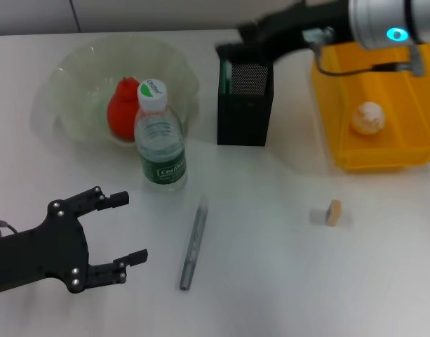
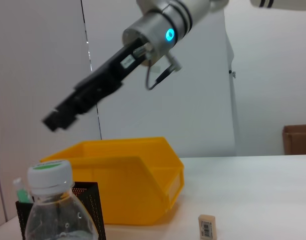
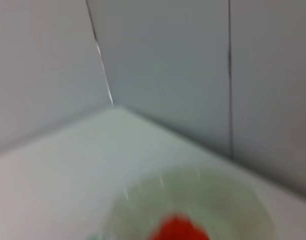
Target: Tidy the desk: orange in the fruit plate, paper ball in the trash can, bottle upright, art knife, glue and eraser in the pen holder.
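Left gripper open; right gripper over pen holder, grip unclear; one bottle upright.

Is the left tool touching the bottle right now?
Apart. The head view shows the left tool open, with bare table between its fingertips and the upright bottle.

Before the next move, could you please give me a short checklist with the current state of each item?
1. Orange in the fruit plate: ok.
2. Paper ball in the trash can: ok.
3. Bottle upright: ok.
4. Art knife in the pen holder: not ok, it lies on the desk.
5. Eraser in the holder: not ok, on the desk.
6. Left gripper free: ok, open and empty. Right gripper above the holder: cannot tell if free.
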Robot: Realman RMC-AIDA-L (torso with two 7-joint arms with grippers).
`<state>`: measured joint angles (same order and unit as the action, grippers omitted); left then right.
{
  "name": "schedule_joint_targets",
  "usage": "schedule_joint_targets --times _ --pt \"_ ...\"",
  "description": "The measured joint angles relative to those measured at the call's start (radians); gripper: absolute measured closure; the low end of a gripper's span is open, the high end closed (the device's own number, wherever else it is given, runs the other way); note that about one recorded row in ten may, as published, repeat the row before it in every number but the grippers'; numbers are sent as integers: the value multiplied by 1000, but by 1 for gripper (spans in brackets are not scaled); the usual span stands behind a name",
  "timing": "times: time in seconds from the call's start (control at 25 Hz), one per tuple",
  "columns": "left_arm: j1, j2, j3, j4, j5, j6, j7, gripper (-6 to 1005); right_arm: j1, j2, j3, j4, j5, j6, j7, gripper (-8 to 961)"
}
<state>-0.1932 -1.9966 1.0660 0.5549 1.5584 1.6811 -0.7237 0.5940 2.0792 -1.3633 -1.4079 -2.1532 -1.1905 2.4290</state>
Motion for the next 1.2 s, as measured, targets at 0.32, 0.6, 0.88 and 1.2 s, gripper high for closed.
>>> schedule_joint_targets --times 0.32,0.6,0.88,1.2 --pt "0 2 0 0 0 0 0 177 36 3 -7 -247 -266 -532 249 414" --pt "0 3 0 0 0 0 0 177 64 1 -63 -191 -405 -649 193 366" --pt "0 4 0 -2 0 -1 -2 177 79 1 -93 -116 -508 -667 136 365" --pt "-3 3 0 -9 0 -10 -2 177 99 6 -118 35 -527 -566 102 368"
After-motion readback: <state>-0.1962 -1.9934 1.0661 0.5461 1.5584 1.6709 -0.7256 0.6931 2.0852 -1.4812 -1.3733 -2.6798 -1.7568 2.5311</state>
